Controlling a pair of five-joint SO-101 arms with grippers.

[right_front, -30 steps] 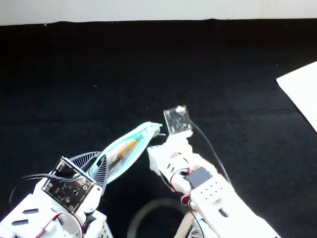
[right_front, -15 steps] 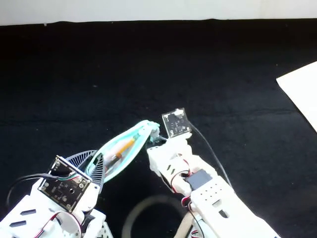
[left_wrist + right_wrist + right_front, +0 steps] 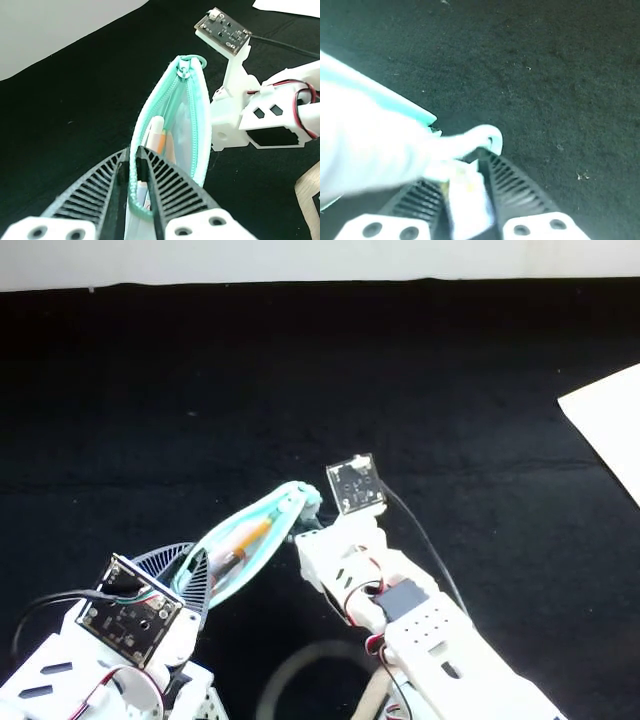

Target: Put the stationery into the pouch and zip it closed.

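Our left gripper (image 3: 136,172) has drawn back slightly, clenched on the near end of the teal pouch (image 3: 201,120), while the right gripper (image 3: 468,165) stays pinched on its zip pull (image 3: 490,137), yet the zip gapes over the pens (image 3: 156,131), so closing remains undone

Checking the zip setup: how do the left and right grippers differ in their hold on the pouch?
The left gripper clamps the pouch at its end away from the slider; the right gripper is at the slider end. The left grips the pouch's edge, the right pinches only the teal pull loop. Both are shut.
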